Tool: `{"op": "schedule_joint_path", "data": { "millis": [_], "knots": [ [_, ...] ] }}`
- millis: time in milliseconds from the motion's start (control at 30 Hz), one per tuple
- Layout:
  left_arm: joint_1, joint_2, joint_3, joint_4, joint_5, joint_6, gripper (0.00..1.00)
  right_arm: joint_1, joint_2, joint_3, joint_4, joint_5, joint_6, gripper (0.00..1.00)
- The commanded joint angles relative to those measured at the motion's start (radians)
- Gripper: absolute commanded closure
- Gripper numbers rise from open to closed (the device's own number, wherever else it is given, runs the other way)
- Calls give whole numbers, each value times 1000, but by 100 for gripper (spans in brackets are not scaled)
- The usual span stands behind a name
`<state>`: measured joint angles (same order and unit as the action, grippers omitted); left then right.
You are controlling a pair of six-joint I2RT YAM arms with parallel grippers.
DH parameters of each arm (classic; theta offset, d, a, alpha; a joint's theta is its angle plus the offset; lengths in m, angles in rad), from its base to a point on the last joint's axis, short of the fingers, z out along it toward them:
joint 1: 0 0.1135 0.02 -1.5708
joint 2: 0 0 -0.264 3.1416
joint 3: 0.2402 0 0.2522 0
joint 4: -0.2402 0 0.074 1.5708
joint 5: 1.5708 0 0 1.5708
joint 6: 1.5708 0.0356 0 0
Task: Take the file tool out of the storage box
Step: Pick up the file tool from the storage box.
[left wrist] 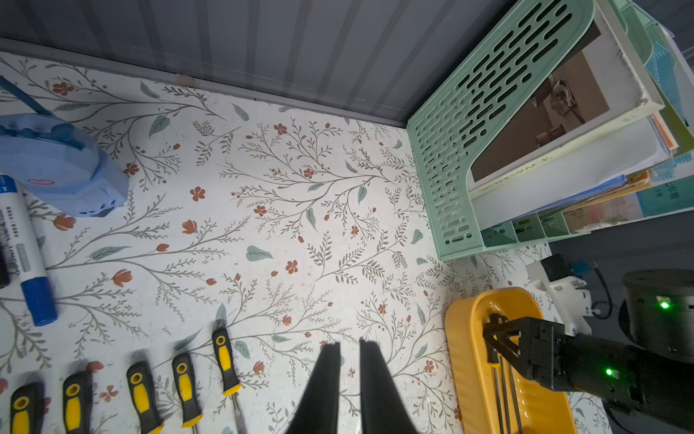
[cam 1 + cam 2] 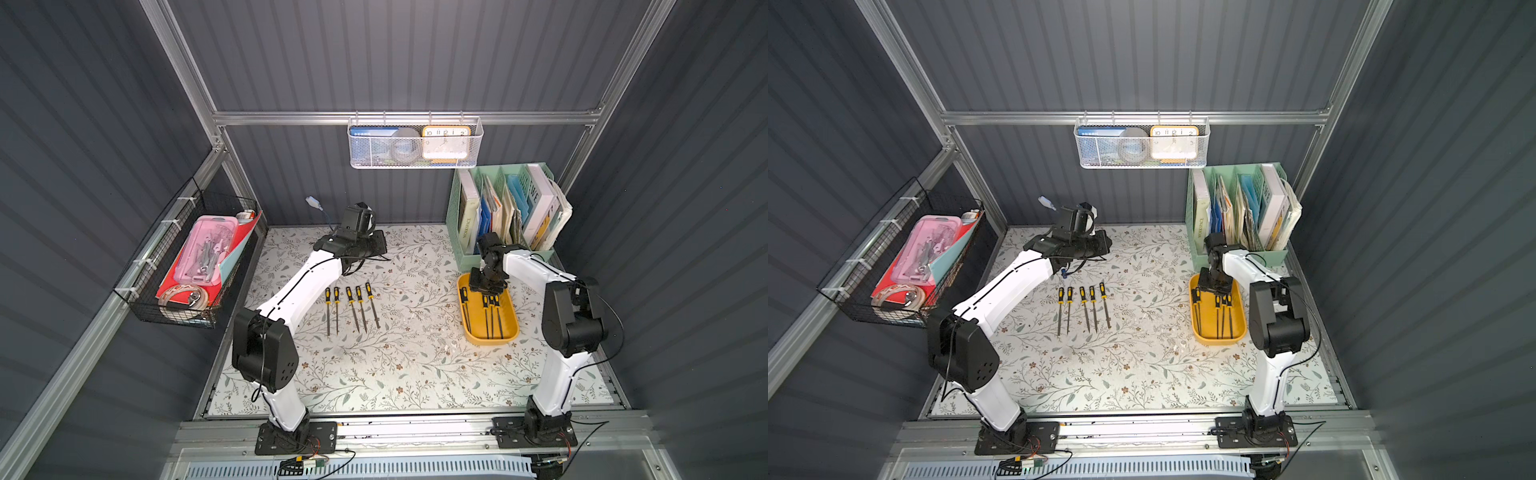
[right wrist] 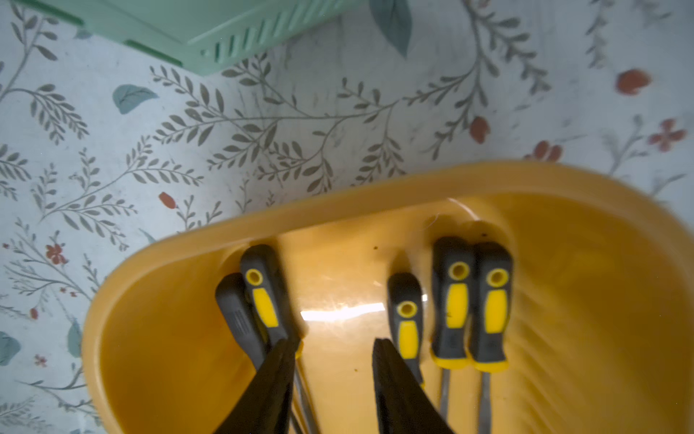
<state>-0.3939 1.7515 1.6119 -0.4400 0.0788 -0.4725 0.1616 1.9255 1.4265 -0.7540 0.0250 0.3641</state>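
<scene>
Mustard-yellow storage box (image 2: 492, 338) right of centre in a top view, file tools (image 3: 456, 304) lying inside | right gripper (image 3: 334, 345) jaws apart, empty, over them | left gripper (image 1: 350, 344) slightly parted, empty | files probably light, stiff: take the rubbery handle

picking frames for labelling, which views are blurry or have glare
Right wrist view: soft, storage box smeared at its rim, white glare streak on its floor between the file handles. Left wrist view: crisp. Both top views: sharp, evenly lit.
</scene>
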Motion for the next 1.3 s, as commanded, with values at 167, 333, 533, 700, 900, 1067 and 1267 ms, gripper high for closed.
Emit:
{"op": "schedule_joint_path", "data": {
  "millis": [167,333,533,700,900,1067,1267],
  "knots": [
    [2,-2,14,0,29,45,81,-2,26,-6,-70,89,-39,58],
    [2,-4,14,-7,24,47,81,-2,68,-8,-61,66,-33,58],
    [1,0,22,-26,9,55,80,-2,92,-23,-49,39,-30,60],
    [1,9,37,-34,9,58,80,-1,92,-40,-30,5,-32,77],
    [1,-4,35,-32,-23,61,81,1,16,-31,-41,-2,-29,100],
    [6,22,66,20,36,69,81,3,-115,65,-120,1,-27,100],
    [11,41,144,47,39,74,81,57,-256,140,-159,-25,-8,100]
  ]
}}
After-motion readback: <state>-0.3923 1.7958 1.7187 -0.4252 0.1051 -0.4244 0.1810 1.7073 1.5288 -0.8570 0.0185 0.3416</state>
